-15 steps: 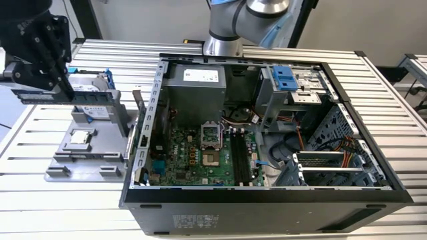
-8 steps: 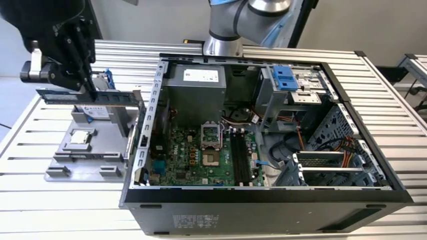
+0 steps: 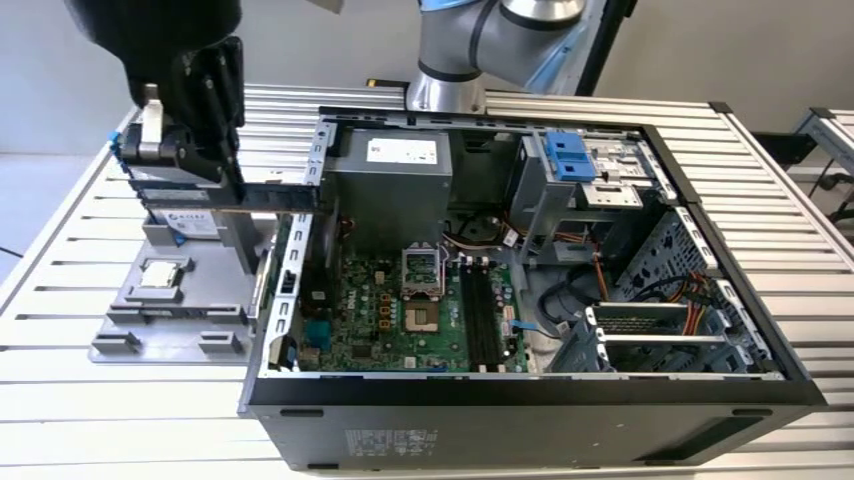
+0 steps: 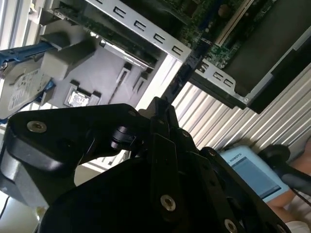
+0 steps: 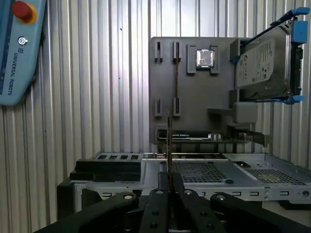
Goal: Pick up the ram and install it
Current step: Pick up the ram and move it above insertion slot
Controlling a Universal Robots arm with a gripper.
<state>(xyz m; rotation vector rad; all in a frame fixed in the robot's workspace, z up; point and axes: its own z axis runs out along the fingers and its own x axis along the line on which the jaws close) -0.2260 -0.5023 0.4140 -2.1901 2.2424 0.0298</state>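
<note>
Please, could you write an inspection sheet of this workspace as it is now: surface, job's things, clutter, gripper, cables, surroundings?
Surface: slatted metal table bearing an open case and a grey tray.
Job's things: ram held in the air, near the case's wall on the tray's side; black slots on the board inside the case look empty.
Clutter: drive in a blue frame and a chip, both on the tray.
Gripper: gripper shut on the ram, which stands edge-on in the first wrist view.
Cables: wire bundles inside the case, apart from the ram.
Surroundings: pendant held by a person at the table's edge; arm base behind the case.
</note>
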